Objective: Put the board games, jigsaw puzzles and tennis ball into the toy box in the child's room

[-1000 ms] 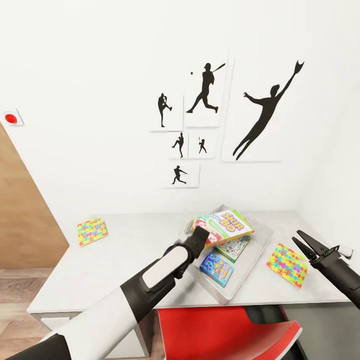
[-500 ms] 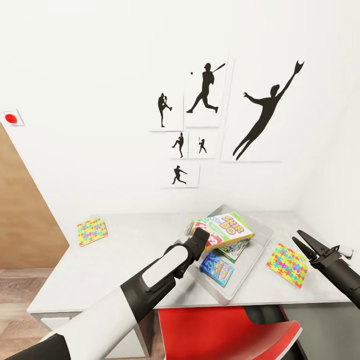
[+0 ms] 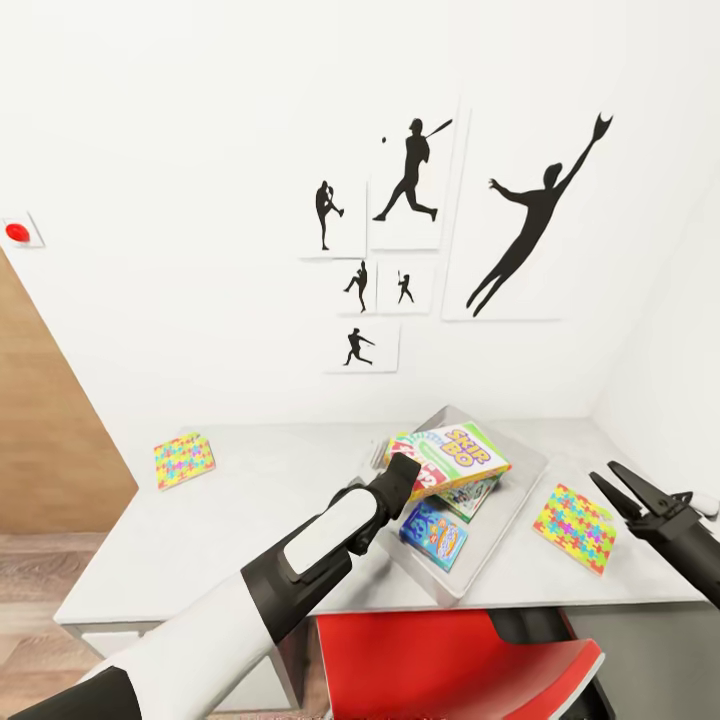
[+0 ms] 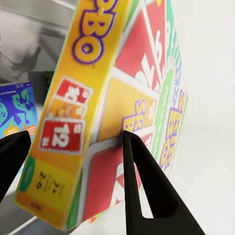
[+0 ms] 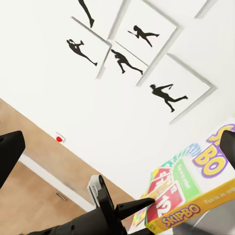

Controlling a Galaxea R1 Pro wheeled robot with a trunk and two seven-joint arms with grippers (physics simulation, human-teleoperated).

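Left pincer (image 3: 408, 470) pinching the "SKIP-BO" board game (image 3: 452, 460) by its near edge, one finger (image 4: 142, 181) flat against the box face, the other at the opposite side; box held tilted above the toy box (image 3: 515, 500) on the light-grey desk (image 3: 250, 500). Inside the toy box: a small blue board game (image 3: 434, 534) and, partly under the "SKIP-BO" box, a green-edged pastel board game (image 3: 470, 496). Right pincer (image 3: 627, 492) spread wide, holding nothing, hovering near the desk's right end. One jigsaw puzzle (image 3: 574, 527) flat on the desk just right of the toy box; second jigsaw puzzle (image 3: 184, 460) at the far left of the desk. Black baseball silhouette pictures (image 3: 520, 225) on the white wall above.
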